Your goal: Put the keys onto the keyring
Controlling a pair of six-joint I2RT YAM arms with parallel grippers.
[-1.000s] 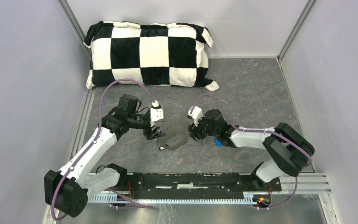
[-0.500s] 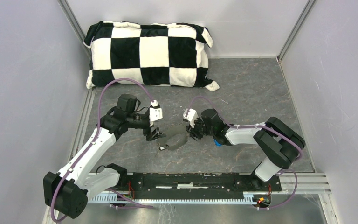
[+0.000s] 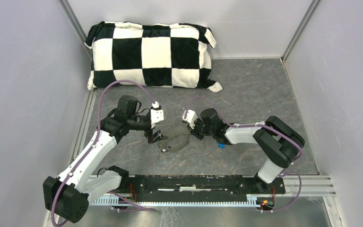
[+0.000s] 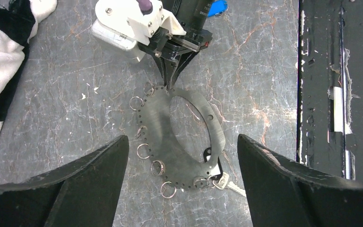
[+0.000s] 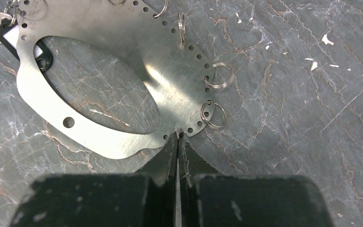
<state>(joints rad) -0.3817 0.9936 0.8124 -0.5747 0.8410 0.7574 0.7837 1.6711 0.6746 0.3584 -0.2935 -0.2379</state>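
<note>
Over the last second the right arm has reached further left, bringing the right gripper (image 5: 177,137) to the right rim of the keyring (image 5: 170,80). Its jaws are now pressed together with their tips touching the perforated edge beside a small split ring (image 5: 213,116). Whether they nip anything there is too fine to tell. The left gripper (image 4: 182,161) has barely moved and hovers over the keyring with its jaws wide apart, gripping nothing. The keyring lies flat on the table (image 3: 264,94) between the two arms. The black-headed key (image 5: 43,60) sits at its near-left end, seemingly already hung there. The blue key (image 3: 221,145) lies apart on the table, to the right under the right arm. This looks like a move to steady the keyring, with the blue key not yet picked up.
</note>
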